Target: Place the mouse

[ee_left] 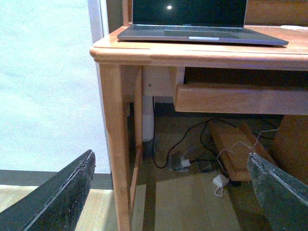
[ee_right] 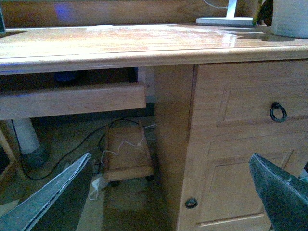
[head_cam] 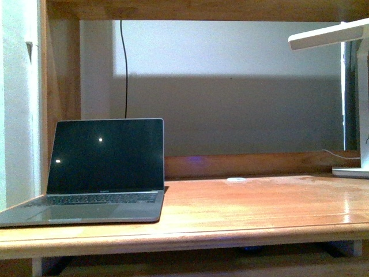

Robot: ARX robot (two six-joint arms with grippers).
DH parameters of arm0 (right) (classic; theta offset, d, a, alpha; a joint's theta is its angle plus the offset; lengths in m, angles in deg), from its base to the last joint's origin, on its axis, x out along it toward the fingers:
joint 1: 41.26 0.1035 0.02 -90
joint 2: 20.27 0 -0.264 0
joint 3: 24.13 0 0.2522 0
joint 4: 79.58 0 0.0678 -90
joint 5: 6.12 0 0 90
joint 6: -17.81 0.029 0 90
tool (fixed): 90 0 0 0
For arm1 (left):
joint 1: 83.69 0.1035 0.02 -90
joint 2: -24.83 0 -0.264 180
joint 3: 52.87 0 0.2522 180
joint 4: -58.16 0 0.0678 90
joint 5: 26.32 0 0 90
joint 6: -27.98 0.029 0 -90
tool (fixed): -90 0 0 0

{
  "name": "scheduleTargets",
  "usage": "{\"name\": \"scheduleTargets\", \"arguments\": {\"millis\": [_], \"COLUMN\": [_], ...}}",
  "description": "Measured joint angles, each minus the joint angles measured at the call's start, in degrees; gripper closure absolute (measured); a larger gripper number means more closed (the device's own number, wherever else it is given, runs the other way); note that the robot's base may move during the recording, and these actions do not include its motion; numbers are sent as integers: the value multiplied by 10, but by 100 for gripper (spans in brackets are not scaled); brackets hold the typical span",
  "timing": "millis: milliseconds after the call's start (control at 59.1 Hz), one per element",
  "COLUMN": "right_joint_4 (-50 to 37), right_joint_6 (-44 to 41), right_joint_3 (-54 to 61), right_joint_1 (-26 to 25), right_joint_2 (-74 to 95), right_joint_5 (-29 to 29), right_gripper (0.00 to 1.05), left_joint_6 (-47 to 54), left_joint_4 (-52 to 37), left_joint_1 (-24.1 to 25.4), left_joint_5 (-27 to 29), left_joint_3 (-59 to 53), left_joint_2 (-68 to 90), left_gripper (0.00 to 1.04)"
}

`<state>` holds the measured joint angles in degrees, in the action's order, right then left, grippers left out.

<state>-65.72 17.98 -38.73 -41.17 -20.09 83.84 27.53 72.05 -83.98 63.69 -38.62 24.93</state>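
front view: an open laptop (head_cam: 104, 167) with a dark screen sits at the lower left of the frame on the wooden desk (head_cam: 259, 213). a small white disc (head_cam: 236, 179) lies mid-frame near the desk's back edge. a white lamp (head_cam: 351, 34) stands at the far right.

left wrist view: the left gripper (ee_left: 169, 155) hangs lower than the desktop, fingers spread wide with nothing between them.

right wrist view: the right gripper (ee_right: 169, 156) is likewise spread wide and empty, facing a drawer front with a ring pull (ee_right: 277, 111).

where the mouse is, i cannot tell from any view.
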Motion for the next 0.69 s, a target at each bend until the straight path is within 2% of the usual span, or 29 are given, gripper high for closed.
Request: {"name": "scheduleTargets", "arguments": {"millis": [102, 203, 322, 372, 423, 525, 694], "right_joint_4": [0, 0, 0, 0, 0, 0, 0], "right_joint_6": [0, 0, 0, 0, 0, 0, 0], "right_joint_3": [0, 0, 0, 0, 0, 0, 0], "right_joint_1": [0, 0, 0, 0, 0, 0, 0], "right_joint_2": [0, 0, 0, 0, 0, 0, 0], "right_joint_5": [0, -1, 0, 0, 0, 0, 0], "right_gripper": [7, 7, 7, 7, 7, 7, 7], "left_joint_6": [-2, -72, -63, -17, 24, 130, 325], "left_joint_4": [2, 87, 37, -21, -88, -247, -492], "left_joint_1": [1, 7, -19, -19, -10, 12, 17], "left_joint_5": [-4, -65, -78, -110, -120, -120, -125], "left_joint_3": [0, 35, 38, 39, 39, 51, 99], "left_joint_2": [1, 65, 158, 225, 296, 465, 738], "left_gripper": [8, 8, 8, 8, 8, 8, 8]}}
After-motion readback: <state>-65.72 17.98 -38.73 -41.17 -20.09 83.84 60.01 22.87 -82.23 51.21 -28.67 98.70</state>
